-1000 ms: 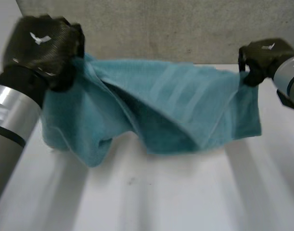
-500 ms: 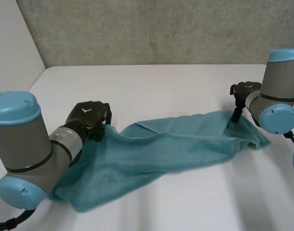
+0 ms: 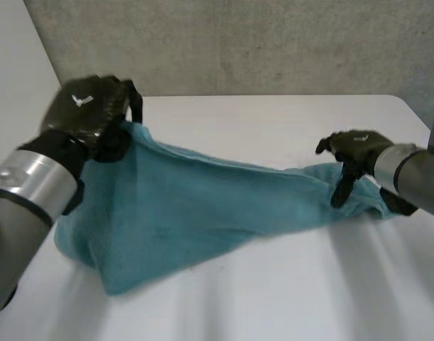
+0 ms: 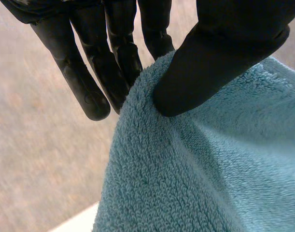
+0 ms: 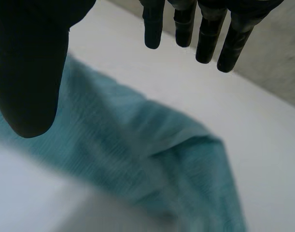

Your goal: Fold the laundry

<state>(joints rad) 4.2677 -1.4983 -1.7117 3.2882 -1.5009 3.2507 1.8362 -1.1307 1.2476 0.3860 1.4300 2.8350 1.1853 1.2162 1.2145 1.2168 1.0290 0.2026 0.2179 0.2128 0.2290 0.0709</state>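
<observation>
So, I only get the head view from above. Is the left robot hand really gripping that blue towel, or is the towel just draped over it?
Observer: It is gripping. In the left wrist view, the left robot hand pinches the edge of the towel between its thumb and its fingers.
Visitor: And the right one? From up here it just seems to poke at the other end.
Observer: In the right wrist view, the right robot hand has straight fingers held well apart from the thumb. It holds nothing, and the towel end lies under its palm on the table.
</observation>
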